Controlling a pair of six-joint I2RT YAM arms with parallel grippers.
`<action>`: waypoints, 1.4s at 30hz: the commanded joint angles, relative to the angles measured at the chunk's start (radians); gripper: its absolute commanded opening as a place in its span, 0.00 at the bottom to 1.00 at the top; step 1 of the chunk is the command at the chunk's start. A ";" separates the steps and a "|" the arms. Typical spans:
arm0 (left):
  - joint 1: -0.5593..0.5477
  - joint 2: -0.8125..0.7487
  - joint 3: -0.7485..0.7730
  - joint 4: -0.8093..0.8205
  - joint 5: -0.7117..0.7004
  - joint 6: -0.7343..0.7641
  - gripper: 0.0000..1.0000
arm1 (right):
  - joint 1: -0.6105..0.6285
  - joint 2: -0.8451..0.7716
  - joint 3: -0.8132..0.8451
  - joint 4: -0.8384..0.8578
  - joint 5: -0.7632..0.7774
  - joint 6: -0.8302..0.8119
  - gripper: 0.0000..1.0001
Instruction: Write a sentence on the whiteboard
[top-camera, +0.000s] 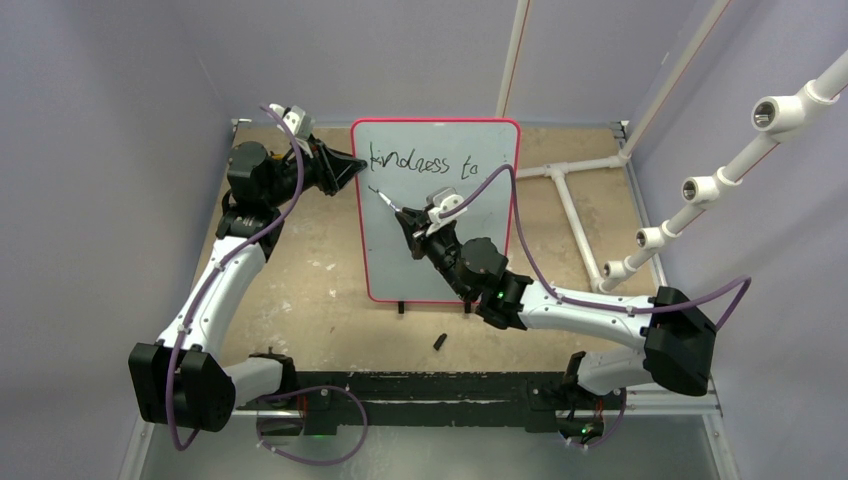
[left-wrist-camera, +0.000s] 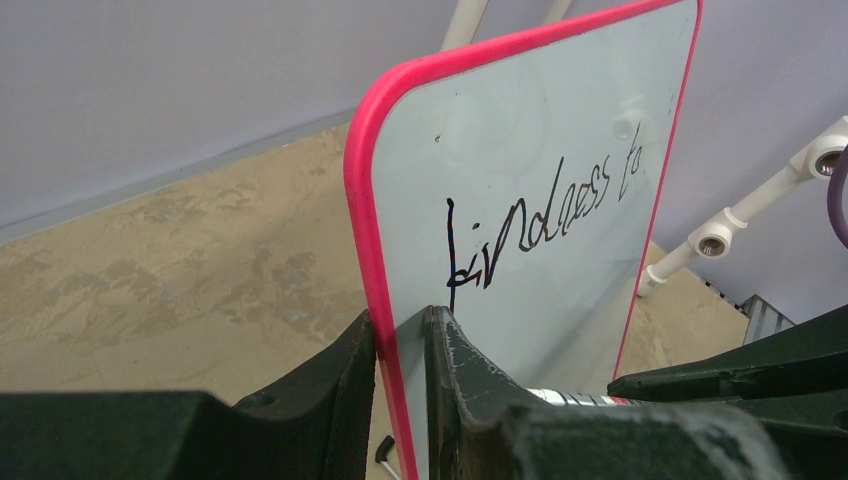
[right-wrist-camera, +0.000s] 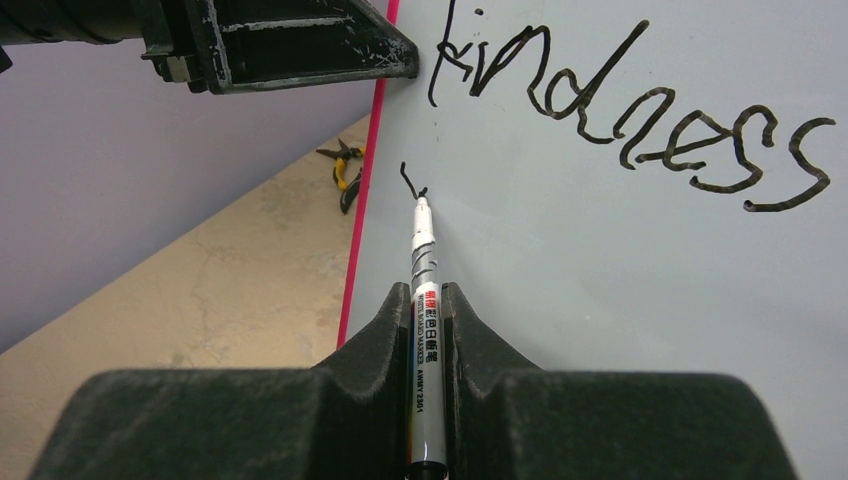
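- Your right gripper (right-wrist-camera: 428, 300) is squeezing its matte black fingers (right-wrist-camera: 375, 335) shut on a slim white marker (right-wrist-camera: 424, 250), whose tip is touching the glossy whiteboard (right-wrist-camera: 620, 300).
- Your left gripper (left-wrist-camera: 400, 335) is clamping the board's smooth pink rim on its left edge.
- The sentence (top-camera: 420, 163) is reading "kindness to" along the top of the upright board, mid-table.
- Only the right wrist view is showing pliers (right-wrist-camera: 345, 175), and only the top view is showing a small black cap (top-camera: 440, 342) on the rough tan table (top-camera: 300, 290).
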 joint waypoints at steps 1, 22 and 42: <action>-0.002 0.006 -0.020 -0.001 0.013 0.004 0.00 | -0.001 0.003 0.025 -0.006 0.040 -0.008 0.00; -0.002 0.005 -0.019 0.001 0.015 0.003 0.00 | 0.002 0.050 0.011 -0.015 -0.110 0.049 0.00; -0.002 0.008 -0.020 0.002 0.016 0.001 0.00 | -0.009 -0.076 -0.015 0.021 0.001 0.038 0.00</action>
